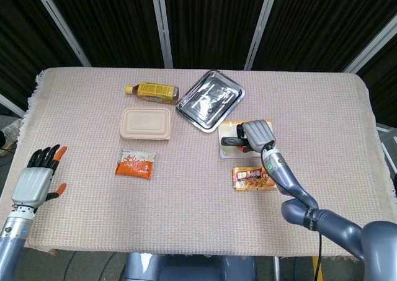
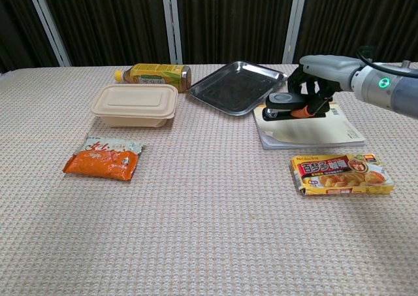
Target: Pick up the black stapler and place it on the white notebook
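Observation:
My right hand (image 1: pixel 257 134) (image 2: pixel 320 74) grips the black stapler (image 1: pixel 232 141) (image 2: pixel 281 106) and holds it over the far left part of the white notebook (image 1: pixel 227 151) (image 2: pixel 307 131). The stapler lies level, its nose pointing left, at or just above the notebook's cover; contact is unclear. My left hand (image 1: pixel 36 179) hovers open near the table's front left edge, fingers spread, holding nothing. It is out of the chest view.
A yellow food box (image 1: pixel 251 178) (image 2: pixel 341 174) lies just in front of the notebook. A steel tray (image 1: pixel 209 99) (image 2: pixel 238 85) sits behind it to the left. Farther left are a beige lidded container (image 1: pixel 146 122) (image 2: pixel 135 104), a yellow bottle (image 1: pixel 152 92) (image 2: pixel 153 76) and an orange snack packet (image 1: pixel 135 165) (image 2: pixel 103 157).

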You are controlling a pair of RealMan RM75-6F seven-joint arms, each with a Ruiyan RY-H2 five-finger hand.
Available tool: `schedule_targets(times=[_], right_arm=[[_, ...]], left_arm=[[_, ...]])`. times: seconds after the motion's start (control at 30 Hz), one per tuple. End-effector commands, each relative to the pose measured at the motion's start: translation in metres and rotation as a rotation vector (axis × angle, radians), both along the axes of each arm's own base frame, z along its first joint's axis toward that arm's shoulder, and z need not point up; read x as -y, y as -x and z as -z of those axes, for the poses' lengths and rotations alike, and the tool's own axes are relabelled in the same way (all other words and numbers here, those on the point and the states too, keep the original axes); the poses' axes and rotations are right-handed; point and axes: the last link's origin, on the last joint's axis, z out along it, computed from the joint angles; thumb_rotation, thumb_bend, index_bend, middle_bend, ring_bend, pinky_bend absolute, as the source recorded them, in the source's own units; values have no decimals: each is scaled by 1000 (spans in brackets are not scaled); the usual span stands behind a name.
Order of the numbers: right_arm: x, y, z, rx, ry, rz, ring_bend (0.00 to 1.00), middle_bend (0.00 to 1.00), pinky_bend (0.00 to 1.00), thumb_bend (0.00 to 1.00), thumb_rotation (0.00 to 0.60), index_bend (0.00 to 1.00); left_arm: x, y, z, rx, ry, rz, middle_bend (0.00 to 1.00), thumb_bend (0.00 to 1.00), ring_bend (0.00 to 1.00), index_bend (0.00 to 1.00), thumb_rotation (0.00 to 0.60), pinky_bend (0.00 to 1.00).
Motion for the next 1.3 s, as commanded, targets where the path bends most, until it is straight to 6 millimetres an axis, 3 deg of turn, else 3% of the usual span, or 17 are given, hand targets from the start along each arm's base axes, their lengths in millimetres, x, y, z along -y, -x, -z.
schedule_targets(times=[0.03,0.47,0.57,0.6,0.73,0.8,0.93,1.07,1.17,1.3], right_arm=[[9,-4,11,8,-23,9,591,519,699,291,600,654],[21,12,26,-2,-50,45,590,512,699,291,600,635],[20,17,27,-2,-52,49,581,468,699,290,600,549],[20,18,26,-7,-51,48,568,437,699,290,600,480],[18,23,25,-26,-57,43,456,261,675,283,600,81],[17,25,24,-36,-71,48,386,184,626,279,600,3],[13,27,19,-29,-77,53,249,57,486,267,600,0],[5,31,6,-42,-46,38,111,0,386,256,600,0],[-10,40,-12,-80,-7,21,15,0,278,241,600,0],[-49,54,-52,-110,80,30,0,0,130,203,600,0]], left_arm=[[-4,2,1,-5,1,-15,0,301,0,0,600,55],[-10,5,5,-20,11,-43,0,302,0,0,600,55],[-9,5,5,-19,10,-43,0,302,0,0,600,55],[-9,5,5,-19,10,-42,0,302,0,0,600,55],[-8,4,4,-16,9,-38,0,303,0,0,600,55],[-8,4,4,-14,8,-36,0,304,0,0,600,55],[-7,3,2,-9,2,-31,0,302,0,0,600,55],[-5,1,1,-1,0,-20,0,303,0,0,600,55],[-4,0,0,5,5,-13,0,304,0,0,600,55],[0,-2,-2,14,11,5,0,303,0,0,600,55]])
